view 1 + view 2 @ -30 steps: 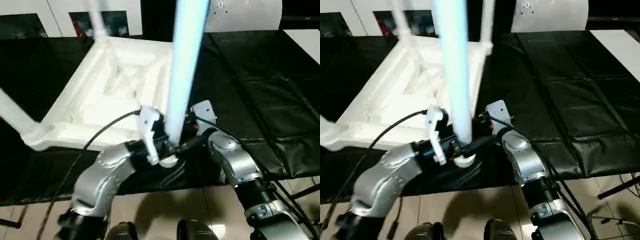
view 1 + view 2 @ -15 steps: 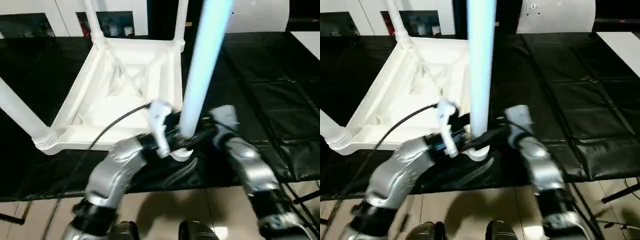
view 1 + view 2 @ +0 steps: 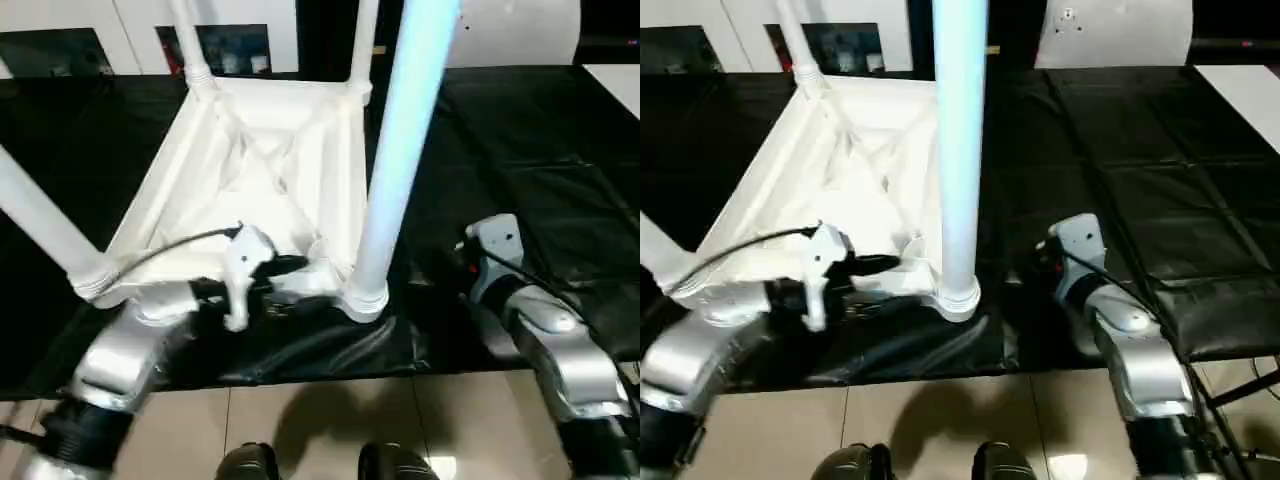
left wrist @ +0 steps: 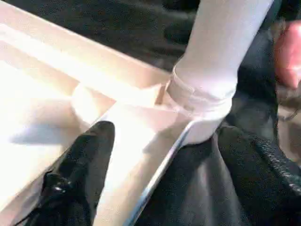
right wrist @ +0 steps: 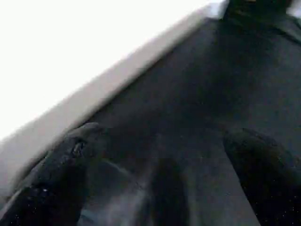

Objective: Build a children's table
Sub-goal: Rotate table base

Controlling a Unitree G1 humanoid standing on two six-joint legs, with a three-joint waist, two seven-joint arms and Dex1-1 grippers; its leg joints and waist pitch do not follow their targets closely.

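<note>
The children's table [image 3: 160, 200] lies upside down on a black mat, ribbed underside up. Its legs stand upright in their corner sockets: a near right leg [image 3: 400, 150], a near left leg [image 3: 40, 225] and two far legs [image 3: 187, 45] [image 3: 362, 40]. My left gripper [image 3: 300, 270] is open at the near rim, just left of the near right leg's socket [image 4: 202, 99]. One of its fingers [image 4: 89, 155] lies over the inside of the rim. My right gripper [image 5: 160, 141] is open over the mat to the right of that leg, with nothing between its fingers.
The black mat [image 3: 520, 130] covers the work table out to the right and the back. Tiled floor [image 3: 330, 420] and my feet [image 3: 250, 465] are at the near edge. A white cabinet with glass fronts [image 3: 215, 45] stands behind the table, and a white panel [image 3: 520, 30] stands at the back right.
Both grippers have left the base of the near right leg. The left one drew back left along the rim and the right one swung out to the right. The leg stays upright.
</note>
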